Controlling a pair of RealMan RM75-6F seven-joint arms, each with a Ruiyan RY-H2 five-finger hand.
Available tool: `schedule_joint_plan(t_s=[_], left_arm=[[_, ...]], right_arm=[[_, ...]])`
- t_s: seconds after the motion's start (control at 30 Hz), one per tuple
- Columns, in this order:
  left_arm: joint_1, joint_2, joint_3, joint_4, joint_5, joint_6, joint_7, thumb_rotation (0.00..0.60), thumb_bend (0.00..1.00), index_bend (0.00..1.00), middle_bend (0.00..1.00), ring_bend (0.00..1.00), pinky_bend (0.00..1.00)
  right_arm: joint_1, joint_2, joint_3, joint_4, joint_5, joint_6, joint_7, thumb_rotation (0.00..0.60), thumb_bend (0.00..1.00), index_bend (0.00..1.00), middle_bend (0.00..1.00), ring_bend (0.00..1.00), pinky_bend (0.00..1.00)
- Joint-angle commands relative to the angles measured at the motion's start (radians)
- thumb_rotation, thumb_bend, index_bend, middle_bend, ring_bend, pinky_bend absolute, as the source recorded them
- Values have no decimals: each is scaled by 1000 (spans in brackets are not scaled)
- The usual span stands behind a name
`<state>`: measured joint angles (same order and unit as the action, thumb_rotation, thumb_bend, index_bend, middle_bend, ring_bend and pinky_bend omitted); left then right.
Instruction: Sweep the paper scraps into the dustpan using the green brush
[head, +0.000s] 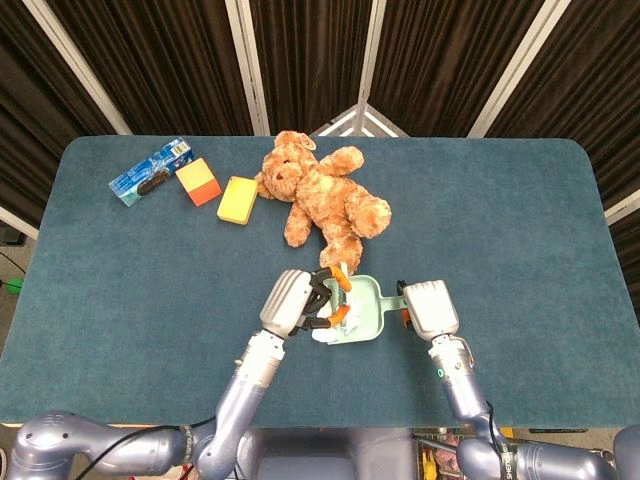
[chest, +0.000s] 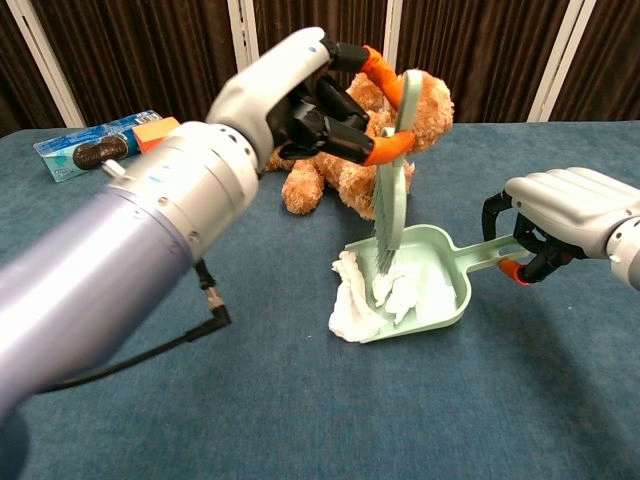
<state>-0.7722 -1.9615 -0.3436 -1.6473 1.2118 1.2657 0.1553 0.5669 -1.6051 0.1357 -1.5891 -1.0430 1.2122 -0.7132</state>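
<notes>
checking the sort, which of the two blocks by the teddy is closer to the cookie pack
The orange block. It sits right beside the blue cookie pack, while the yellow block lies on its far side, nearer the teddy bear.
</notes>
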Motion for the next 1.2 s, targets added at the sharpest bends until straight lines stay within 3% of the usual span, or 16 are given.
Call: schedule_joint_plan(t_s=[0.03,0.4,0.67,0.9,1.2], left_arm=[[24,84,20,-78,-37,-28,82,600,624,837,1000,1000,1000],[56,167,62,-186,-137,-64,161,600,624,838,1000,1000,1000],[60,190,54,-227,-148,-66,158,600,624,840,1000,1000,1000],[46,208,50,-277,-225,-45,276,600,624,844,1000,1000,1000],[31,168,79,-253,-284,-49,313,600,624,844,1000,1000,1000]], right_arm=[[-1,-1,-1,-3,2,2,-4,600,509,650,899,897,921],[-3,-3,-2,-12,9,9,-15,600,510,650,899,897,921],[-1,4,5,-11,12,7,-12,600,510,650,900,897,921],[-5,7,-1,-20,10,12,-11,600,510,650,900,897,922],[-4,-3,-3,-9,12,7,-9,600,510,650,899,897,922]])
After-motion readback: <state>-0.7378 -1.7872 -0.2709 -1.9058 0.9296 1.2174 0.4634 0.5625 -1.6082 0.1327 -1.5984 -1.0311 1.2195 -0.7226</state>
